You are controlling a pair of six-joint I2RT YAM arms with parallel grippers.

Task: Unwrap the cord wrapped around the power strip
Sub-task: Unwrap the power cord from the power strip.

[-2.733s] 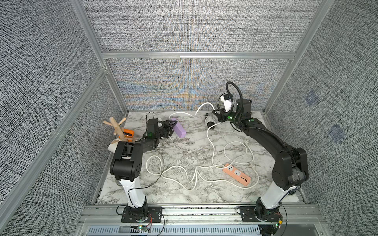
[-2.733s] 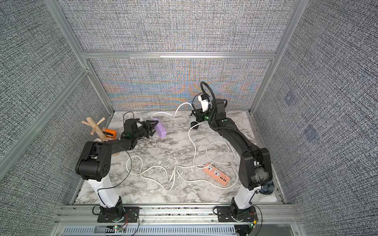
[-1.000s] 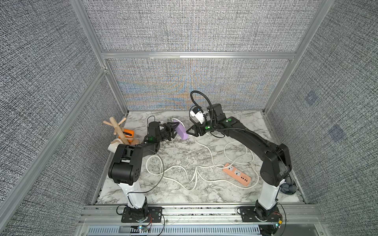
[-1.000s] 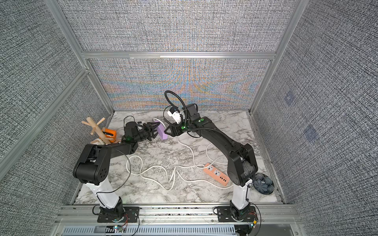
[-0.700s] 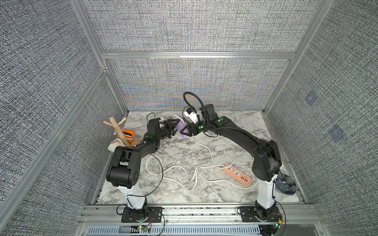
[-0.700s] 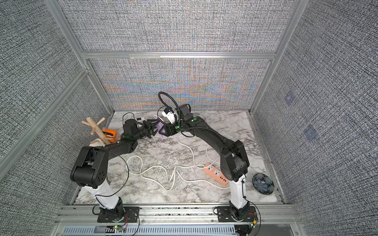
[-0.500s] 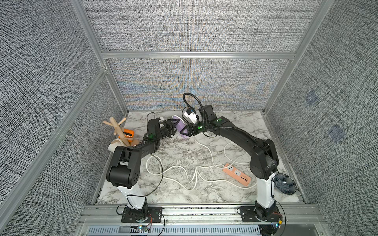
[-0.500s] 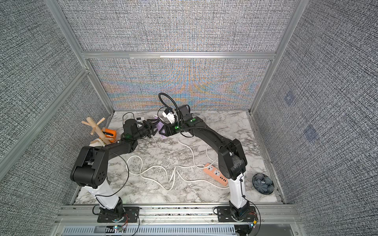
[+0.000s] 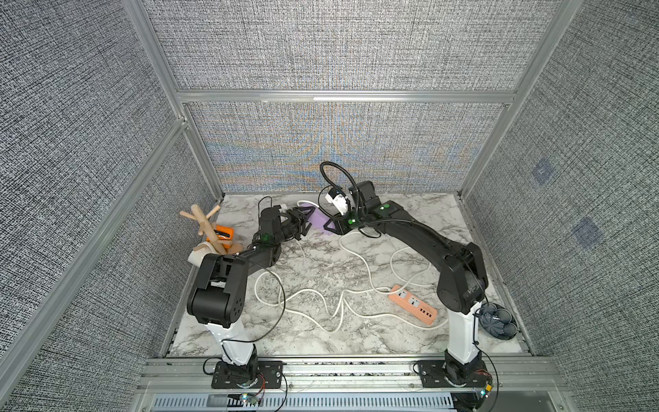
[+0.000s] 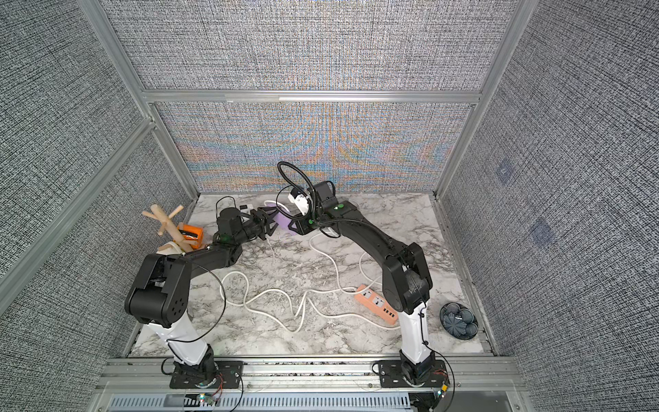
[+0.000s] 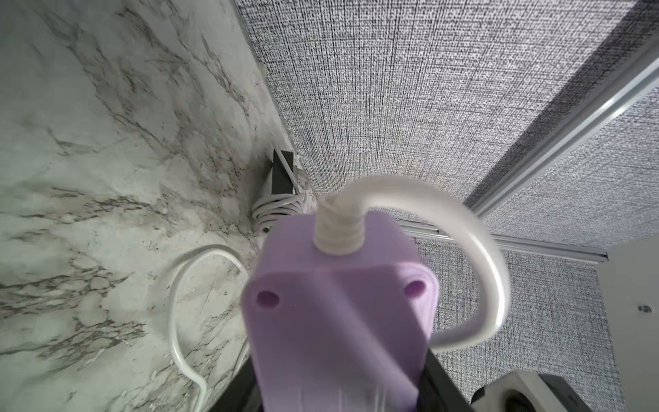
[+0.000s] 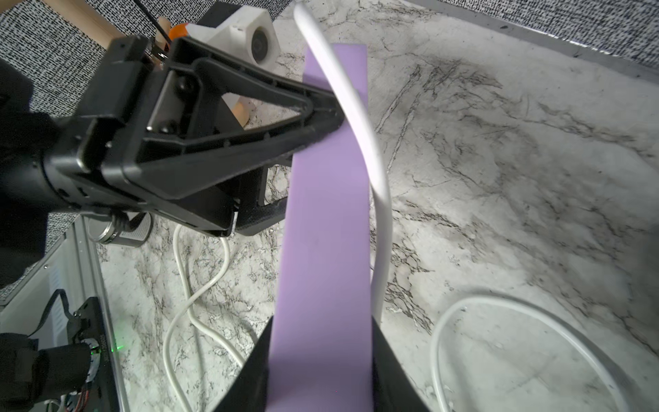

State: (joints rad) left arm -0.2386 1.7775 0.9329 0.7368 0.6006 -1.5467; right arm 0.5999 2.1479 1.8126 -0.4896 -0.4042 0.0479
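- While our left gripper [image 9: 302,224] and right gripper [image 9: 330,226] each pinch an end of the power strip [image 9: 318,222] by the back wall [image 9: 338,142], one cord [image 12: 379,199] loop lies along it.
- Next, we'd swing that loop clear.

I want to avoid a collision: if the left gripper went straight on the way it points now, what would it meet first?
The left gripper is shut on the purple power strip, so that comes first. Past it, probably the right gripper, though depth is unclear.
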